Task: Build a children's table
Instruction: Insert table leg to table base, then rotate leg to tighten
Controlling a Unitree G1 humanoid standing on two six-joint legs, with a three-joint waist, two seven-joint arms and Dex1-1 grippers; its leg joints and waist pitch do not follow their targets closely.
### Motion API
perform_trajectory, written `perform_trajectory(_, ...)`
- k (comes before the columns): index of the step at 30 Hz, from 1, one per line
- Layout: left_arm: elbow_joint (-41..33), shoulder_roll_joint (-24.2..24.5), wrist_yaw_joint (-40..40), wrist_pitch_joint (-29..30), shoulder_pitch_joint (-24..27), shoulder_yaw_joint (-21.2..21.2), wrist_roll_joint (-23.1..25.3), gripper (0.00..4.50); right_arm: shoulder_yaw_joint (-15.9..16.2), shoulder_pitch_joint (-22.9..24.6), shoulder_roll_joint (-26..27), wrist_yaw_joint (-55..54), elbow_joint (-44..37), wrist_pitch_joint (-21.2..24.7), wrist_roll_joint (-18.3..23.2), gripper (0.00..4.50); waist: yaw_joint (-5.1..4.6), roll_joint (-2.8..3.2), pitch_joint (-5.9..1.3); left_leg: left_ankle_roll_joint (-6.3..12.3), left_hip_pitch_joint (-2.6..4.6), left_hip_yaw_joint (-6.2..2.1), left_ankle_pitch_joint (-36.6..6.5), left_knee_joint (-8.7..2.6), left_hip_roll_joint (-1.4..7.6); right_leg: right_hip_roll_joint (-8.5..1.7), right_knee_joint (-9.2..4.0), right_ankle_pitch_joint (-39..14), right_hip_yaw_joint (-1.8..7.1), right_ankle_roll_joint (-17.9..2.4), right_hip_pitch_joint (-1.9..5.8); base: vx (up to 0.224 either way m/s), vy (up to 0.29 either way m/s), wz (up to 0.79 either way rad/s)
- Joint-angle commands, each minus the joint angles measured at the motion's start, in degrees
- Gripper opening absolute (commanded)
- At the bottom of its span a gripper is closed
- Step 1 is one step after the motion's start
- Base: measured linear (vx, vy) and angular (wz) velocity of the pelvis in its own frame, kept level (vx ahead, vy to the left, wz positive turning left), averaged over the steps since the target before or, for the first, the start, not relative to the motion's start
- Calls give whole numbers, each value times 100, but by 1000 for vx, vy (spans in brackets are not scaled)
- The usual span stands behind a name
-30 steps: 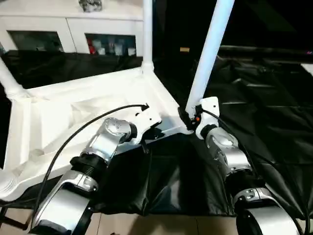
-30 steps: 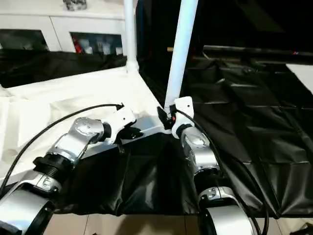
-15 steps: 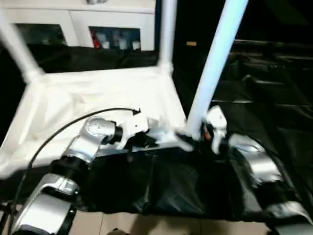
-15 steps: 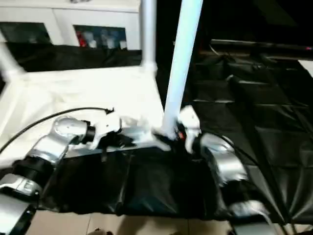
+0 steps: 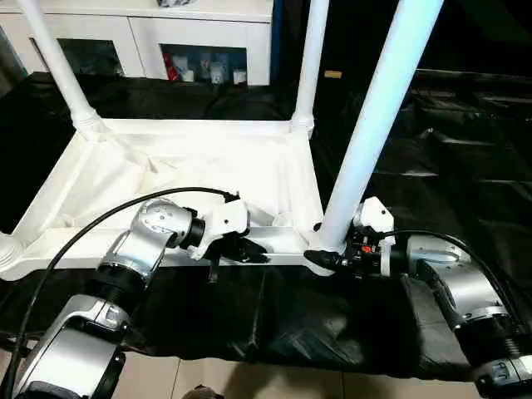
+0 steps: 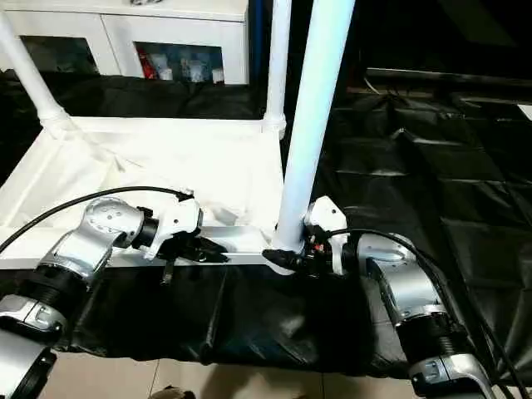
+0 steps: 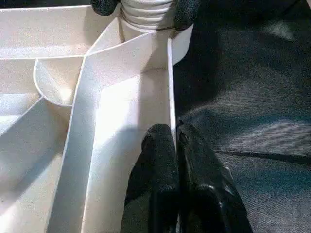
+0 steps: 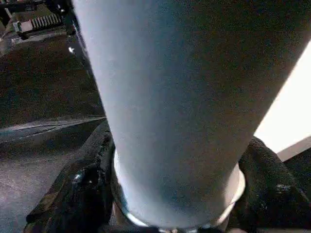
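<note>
The children's table lies upside down on black cloth, its white tabletop (image 5: 208, 166) showing the ribbed underside. Legs stand upright at the far left (image 5: 58, 66), far right (image 5: 309, 66) and near right (image 5: 374, 125) corners. My right gripper (image 5: 320, 258) is shut around the base of the near right leg, one black finger (image 8: 82, 184) on each side, just above the corner socket. In the left wrist view its fingertips (image 7: 187, 9) flank the leg's threaded end (image 7: 146, 12). My left gripper (image 5: 249, 252) is shut on the tabletop's thin near rim (image 7: 170, 87).
A white glass-door cabinet (image 5: 199, 41) stands behind the table. Crumpled black cloth (image 5: 432, 150) covers the ground to the right and in front. Pale floor tiles (image 5: 291, 386) show at the near edge. A black cable (image 5: 100, 224) arcs over my left forearm.
The camera has shifted, bringing the far left leg into view. My right forearm has swung round and now reaches the near right leg from the right. The left gripper stays on the rim.
</note>
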Motion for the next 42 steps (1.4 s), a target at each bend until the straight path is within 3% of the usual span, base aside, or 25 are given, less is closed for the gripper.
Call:
perform_trajectory(1,27,-149,-13,-85,-104,-100,-63,0,219,104,115,163,-222,214,121,276,-15,-2,-362,587,57,2,-396,-269,136,-268,-283,757,236,-1590,355,0,0,0)
perform_trajectory(6,148,-286,342,138,-154,-57,26,0,45,221,409,-475,-225,269,104,275,-18,-6,-345,505,64,4,-465,-284,140,-280,-304,553,242,-1561,334,0,0,0)
perform_trajectory(7,264,-400,693,268,-223,-54,144,0,-26,232,624,-1005,-139,256,-35,275,-37,-40,-336,449,63,-2,-572,-300,143,-280,-321,357,241,-1529,339,0,0,0)
perform_trajectory(10,414,-599,1169,457,-313,-24,247,0,-110,203,923,-1697,21,267,-204,275,-80,-9,-283,172,100,-10,-982,-357,139,-300,-423,-567,259,-1369,295,0,0,0)
perform_trajectory(12,610,-1056,2026,771,-452,10,392,0,-278,-31,1565,-2962,510,302,-429,275,-99,6,-259,29,118,-14,-1217,-390,135,-304,-477,-1010,270,-1233,268,0,0,0)
perform_trajectory(13,616,-1075,2061,784,-457,12,397,0,-285,-42,1590,-3010,533,303,-436,275,-132,24,-227,-97,120,-26,-1435,-422,122,-309,-508,-1405,264,-1166,256,0,0,0)
perform_trajectory(15,650,-1283,2349,892,-493,32,406,0,-310,-188,1832,-3402,784,279,-506,275,-169,19,-215,-141,168,-39,-1744,-432,120,-320,-580,-1891,270,-1006,238,0,0,0)
perform_trajectory(16,655,-1481,2624,977,-512,29,439,0,-335,-339,2069,-3748,1048,221,-553,275,-188,23,-236,-133,153,-63,-1737,-442,114,-318,-579,-1850,267,-984,272,0,0,0)
perform_trajectory(19,582,-1715,2793,1037,-461,-53,498,0,-396,-499,2357,-3970,1389,15,-509,275,-216,18,-267,-61,126,-50,-1481,-427,116,-303,-526,-1222,281,-1078,280,0,0,0)
perform_trajectory(20,577,-1725,2798,1038,-457,-59,502,0,-401,-506,2372,-3976,1405,2,-503,330,-215,28,-267,-22,123,-46,-1417,-424,114,-302,-523,-1083,273,-1122,283,0,0,0)
perform_trajectory(24,570,-1764,2820,970,-393,-121,615,0,-571,-538,2517,-3995,1529,-158,-473,365,-203,13,-279,131,102,-33,-1244,-408,102,-303,-507,-835,269,-1168,313,0,0,0)
perform_trajectory(28,457,-1482,2440,701,-286,-99,527,0,-551,-597,2229,-3728,1622,-424,-562,402,-206,31,-289,141,98,-41,-1273,-414,111,-305,-503,-832,264,-1183,324,0,0,0)
perform_trajectory(31,323,-1241,2046,451,-184,-97,456,0,-525,-588,1961,-3221,1603,-527,-521,402,-219,31,-308,198,80,-46,-1171,-403,113,-296,-469,-553,257,-1249,348,0,0,0)
perform_trajectory(34,210,-906,1457,220,-68,-120,358,0,-382,-444,1548,-2263,1335,-594,-460,402,-239,24,-337,437,41,-29,-758,-345,101,-285,-389,264,251,-1436,387,0,0,0)
perform_trajectory(37,119,-727,1066,129,7,-137,276,0,-317,-353,1275,-1702,1114,-538,-328,402,-220,29,-363,654,49,-12,-457,-300,117,-271,-321,893,235,-1625,397,0,0,0)
perform_trajectory(42,53,-434,348,89,50,-99,47,0,-54,-160,596,-423,654,-423,-164,402,-148,17,-380,782,35,-1,-368,-263,133,-258,-281,996,217,-1713,388,0,0,0)
